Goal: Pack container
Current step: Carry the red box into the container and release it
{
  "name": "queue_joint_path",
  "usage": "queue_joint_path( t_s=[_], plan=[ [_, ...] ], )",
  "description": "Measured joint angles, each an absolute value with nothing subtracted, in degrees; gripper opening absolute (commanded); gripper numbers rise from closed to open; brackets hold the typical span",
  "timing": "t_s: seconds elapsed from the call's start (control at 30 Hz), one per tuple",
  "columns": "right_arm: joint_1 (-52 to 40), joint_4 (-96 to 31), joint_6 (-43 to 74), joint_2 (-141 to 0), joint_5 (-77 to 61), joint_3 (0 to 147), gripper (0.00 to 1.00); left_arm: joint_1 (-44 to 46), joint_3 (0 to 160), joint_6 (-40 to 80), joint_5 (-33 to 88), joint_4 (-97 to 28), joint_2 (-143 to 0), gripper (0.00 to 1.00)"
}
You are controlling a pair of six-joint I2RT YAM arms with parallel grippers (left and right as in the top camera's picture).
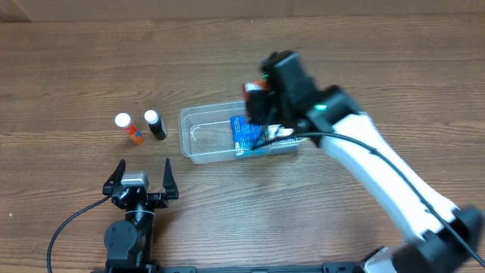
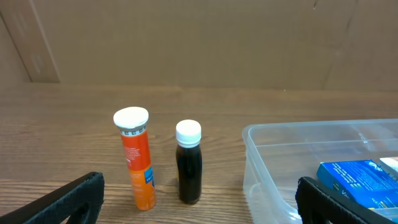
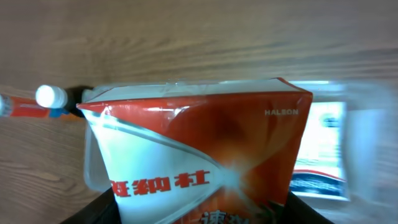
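Observation:
The clear plastic container point(image 1: 204, 135) lies mid-table, with a blue box point(image 1: 244, 134) in its right half; both also show in the left wrist view, the container point(image 2: 267, 155) and blue box point(image 2: 357, 180). My right gripper point(image 1: 258, 102) is shut on a red-and-white box point(image 3: 199, 149) and holds it above the container's right end. An orange tube with a white cap point(image 1: 129, 127) and a dark bottle with a white cap point(image 1: 155, 124) stand left of the container. My left gripper point(image 1: 142, 176) is open and empty, in front of them.
The wooden table point(image 1: 76, 68) stretches all around. A brown cardboard wall point(image 2: 199, 37) stands behind the table. The right arm point(image 1: 379, 174) reaches in diagonally from the lower right.

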State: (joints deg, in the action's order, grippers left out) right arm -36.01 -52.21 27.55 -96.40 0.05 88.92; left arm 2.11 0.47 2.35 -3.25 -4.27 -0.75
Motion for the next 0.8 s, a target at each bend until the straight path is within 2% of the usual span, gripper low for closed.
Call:
queue_joint_path(
  t_s=[0.23, 0.8],
  plan=[
    [-41.10, -47.07, 31.90, -108.38, 0.23, 88.92, 0.59, 2.11, 0.47, 2.35, -3.25, -4.29, -0.75, 1.00],
    [-39.38, -48.75, 32.99, -110.43, 6.55, 88.92, 0.59, 2.11, 0.47, 2.35, -3.25, -4.27, -0.75, 1.00]
  ],
)
